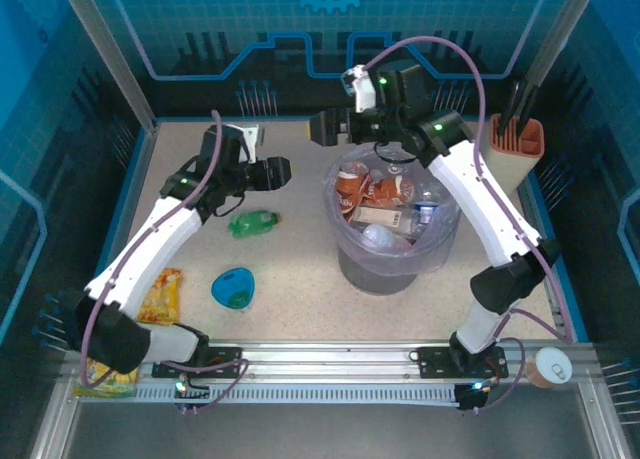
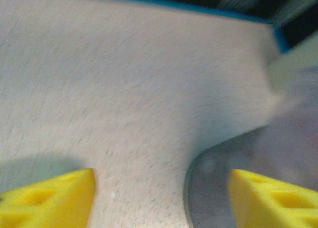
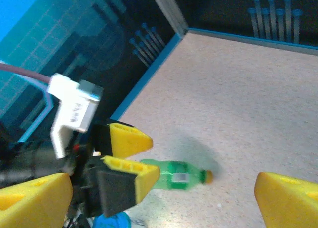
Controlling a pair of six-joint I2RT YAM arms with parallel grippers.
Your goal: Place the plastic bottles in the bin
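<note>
Already heaped inside the bin [image 1: 385, 274]: several plastic bottles [image 1: 375, 191]. Lying sideways on the desk [image 1: 300, 299], left of the bin: one green bottle [image 1: 253, 222]. Holding nothing in the left gripper [image 1: 283, 171], spread wide just beyond that bottle. Nothing in the right gripper [image 1: 315, 129] either, wide apart by the bin's far-left rim.

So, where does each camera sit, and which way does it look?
Top external: above and behind the bases, looking down on the table; both arms show.
Left wrist: on the left arm, facing the bin wall; its yellow fingers show.
Right wrist: on the right arm, looking down and left at the green bottle; its yellow fingers show.
Shared: top and right wrist both show that bottle and the left gripper.
</note>
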